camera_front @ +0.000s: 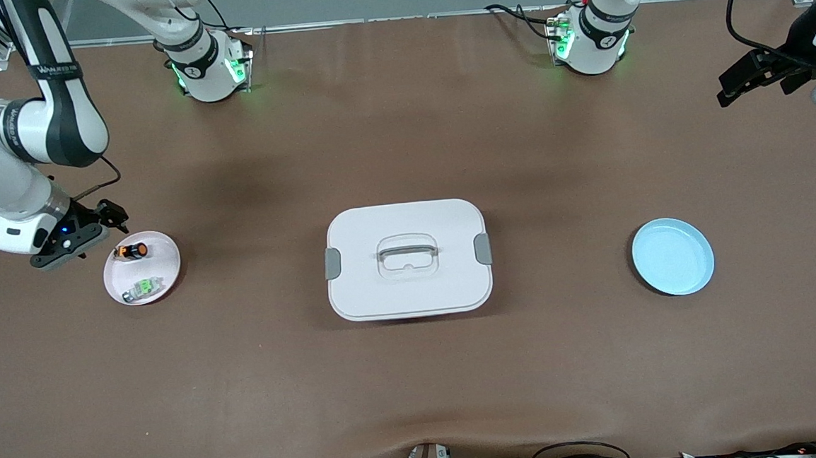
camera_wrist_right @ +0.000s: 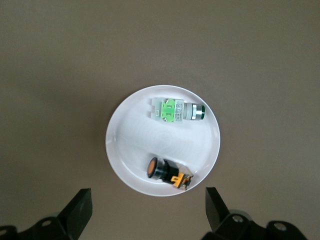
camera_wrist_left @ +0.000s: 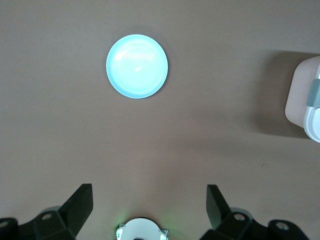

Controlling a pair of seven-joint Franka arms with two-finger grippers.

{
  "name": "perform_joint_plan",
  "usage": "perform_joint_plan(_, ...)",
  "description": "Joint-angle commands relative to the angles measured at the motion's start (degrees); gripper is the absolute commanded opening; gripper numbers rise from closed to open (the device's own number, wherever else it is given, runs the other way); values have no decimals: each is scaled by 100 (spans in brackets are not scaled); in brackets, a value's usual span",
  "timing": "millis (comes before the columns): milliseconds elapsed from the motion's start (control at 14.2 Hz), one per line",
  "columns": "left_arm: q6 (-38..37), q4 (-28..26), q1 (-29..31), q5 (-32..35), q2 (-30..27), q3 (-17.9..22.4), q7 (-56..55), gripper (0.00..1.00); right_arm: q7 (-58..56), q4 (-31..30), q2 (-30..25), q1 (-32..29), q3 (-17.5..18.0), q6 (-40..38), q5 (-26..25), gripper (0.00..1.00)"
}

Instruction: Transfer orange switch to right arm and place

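Orange switch [camera_wrist_right: 166, 172] beside green-topped part [camera_wrist_right: 176, 110] in white dish [camera_wrist_right: 122, 152]

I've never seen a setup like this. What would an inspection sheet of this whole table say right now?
Surface: brown table cover, slightly wrinkled at the edge nearest the front camera.
Job's things: orange switch lies in the white dish toward the right arm's end, beside a green-topped part that lies nearer the front camera.
Clutter: closed white lidded box mid-table; empty light blue plate toward the left arm's end.
Grippers: right claw open over the table by the white dish, holding nothing; left claw open, raised over bare table by the plate, waiting.
Cables: black cables along the table's edge nearest the front camera and at the arm bases.
Surroundings: grey floor, metal framing at the corners.
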Motion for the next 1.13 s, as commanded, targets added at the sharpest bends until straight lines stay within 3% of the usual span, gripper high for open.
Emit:
perform_joint_plan(0, 29, 90, 17, 35, 94, -9, 118, 100, 1328, 466, -67, 132, -9, -728, -2, 100)
perform_joint_plan(282, 29, 134, 17, 35, 129, -9, 118, 100, 2219, 1152, -67, 246, -9, -1581, 41, 100)
perform_joint_plan(494, 29, 134, 17, 35, 129, -9, 118, 100, 2874, 1906, -93, 246, -9, -2440, 814, 100)
perform_joint_plan(635, 29, 134, 17, 35, 129, -9, 118, 100, 3606, 2391, -84, 316, -9, -2873, 833, 100)
perform_joint_plan(1059, 29, 134, 17, 43, 129, 0, 118, 100, 3626, 3832, -75, 369, -18, -3753, 824, 100)
